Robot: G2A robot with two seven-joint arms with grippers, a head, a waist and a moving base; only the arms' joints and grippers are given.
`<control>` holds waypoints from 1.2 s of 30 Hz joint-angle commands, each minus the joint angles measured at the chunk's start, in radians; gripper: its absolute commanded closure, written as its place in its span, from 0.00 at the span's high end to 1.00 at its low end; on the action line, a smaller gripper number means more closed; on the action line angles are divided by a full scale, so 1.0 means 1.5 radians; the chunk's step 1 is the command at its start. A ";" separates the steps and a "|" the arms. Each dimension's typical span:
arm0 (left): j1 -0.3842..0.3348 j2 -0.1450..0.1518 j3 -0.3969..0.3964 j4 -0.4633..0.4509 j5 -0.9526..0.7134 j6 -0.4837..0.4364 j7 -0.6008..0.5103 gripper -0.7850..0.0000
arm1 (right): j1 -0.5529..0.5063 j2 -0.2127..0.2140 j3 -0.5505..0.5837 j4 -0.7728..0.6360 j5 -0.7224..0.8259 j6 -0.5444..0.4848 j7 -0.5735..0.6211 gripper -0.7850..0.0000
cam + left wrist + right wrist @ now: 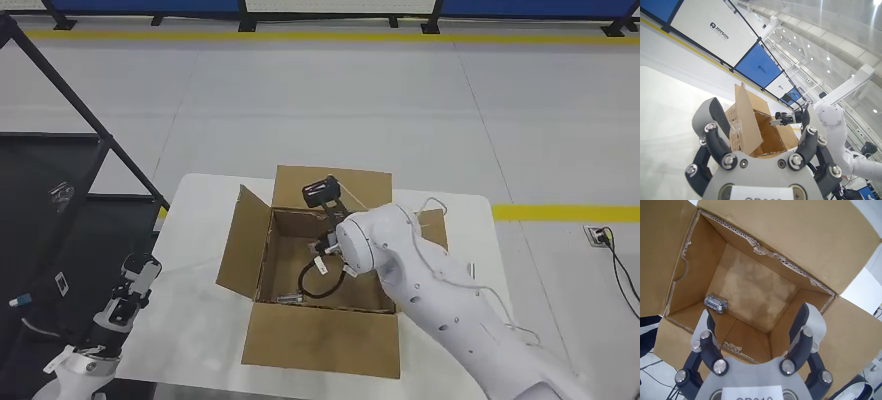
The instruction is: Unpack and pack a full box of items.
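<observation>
The cardboard box (320, 340) stands with all four flaps folded out in the middle of the top view, on the white table (200, 300). One item shows inside: a small silver metal cylinder (716, 304) lying on its side on the box floor, against a wall and near a corner. In the top view this seems to be the lower-left corner of the interior. The right gripper (755, 309) hangs over the box mouth, looking into it at a slant, its fingers spread wide with nothing between them. It is well apart from the cylinder and off to one side of it. The left gripper (761, 106) sits at the lower left of the top view, off the table's edge and clear of the box, likewise released and carrying nothing. With so little in the box and an empty hand poised above it, the step in hand looks like the unpacking half, down to its last piece. The next move probably calls for shifting the right gripper across towards that corner, then lowering it deep between the walls. The fingers should straddle the cylinder across its round body, and the nearby wall leaves little room for the outer finger
</observation>
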 commanded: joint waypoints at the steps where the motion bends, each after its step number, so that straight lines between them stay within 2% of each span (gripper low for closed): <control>1: 0.000 0.000 0.000 0.000 0.000 0.000 0.000 1.00 | 0.014 -0.020 -0.031 0.063 0.038 0.005 -0.020 1.00; 11: -0.011 0.000 -0.035 0.005 -0.038 0.039 0.031 1.00 | 0.073 -0.127 -0.139 0.348 0.205 -0.062 -0.115 1.00; 18: -0.019 0.000 -0.029 -0.004 -0.010 0.056 0.036 1.00 | 0.087 -0.186 -0.155 0.508 0.289 -0.114 -0.167 0.99; 19: -0.019 0.000 -0.026 -0.006 -0.004 0.058 0.038 1.00 | 0.090 -0.192 -0.154 0.524 0.296 -0.118 -0.173 0.87; 20: -0.020 0.000 -0.023 -0.008 0.000 0.059 0.040 1.00 | 0.091 -0.195 -0.154 0.535 0.301 -0.123 -0.176 0.49; 21: -0.021 -0.001 -0.018 -0.010 0.007 0.063 0.044 1.00 | 0.094 -0.201 -0.152 0.554 0.313 -0.134 -0.177 0.41; 23: -0.021 -0.001 -0.010 -0.014 0.015 0.069 0.047 1.00 | 0.099 -0.209 -0.150 0.580 0.325 -0.151 -0.172 0.35; 25: -0.023 -0.001 -0.005 -0.014 0.022 0.074 0.048 1.00 | 0.103 -0.215 -0.149 0.595 0.331 -0.160 -0.168 0.37; 32: -0.033 -0.002 0.006 -0.010 0.038 0.093 0.057 1.00 | 0.115 -0.235 -0.143 0.640 0.353 -0.193 -0.170 0.33; 33: -0.034 -0.002 0.006 -0.010 0.039 0.095 0.061 1.00 | 0.117 -0.239 -0.142 0.646 0.355 -0.201 -0.170 0.27; 36: -0.036 -0.003 0.008 -0.009 0.042 0.100 0.067 1.00 | 0.124 -0.244 -0.141 0.662 0.355 -0.209 -0.170 0.00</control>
